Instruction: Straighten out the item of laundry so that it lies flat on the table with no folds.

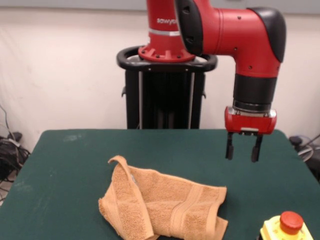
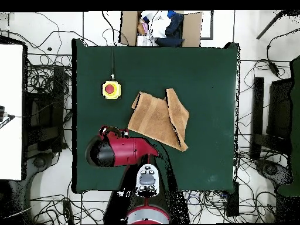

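The orange-tan towel [image 1: 165, 205] lies crumpled on the dark green table [image 1: 70, 165] near its front edge. Its left part is folded over the rest, and one corner [image 1: 119, 160] curls up. A flat woven band [image 1: 186, 207] runs across it. My gripper [image 1: 243, 150] hangs open and empty above the table, to the right of the towel and behind it, touching nothing. In the overhead view the towel [image 2: 159, 117] lies mid-table with its right strip folded over. My arm [image 2: 120, 151] sits at its lower left and covers the gripper.
A yellow box with a red stop button [image 1: 287, 226] stands at the front right of the table and shows in the overhead view [image 2: 111, 89], left of the towel. A cardboard box of clothes [image 2: 161, 26] sits beyond the table's front edge.
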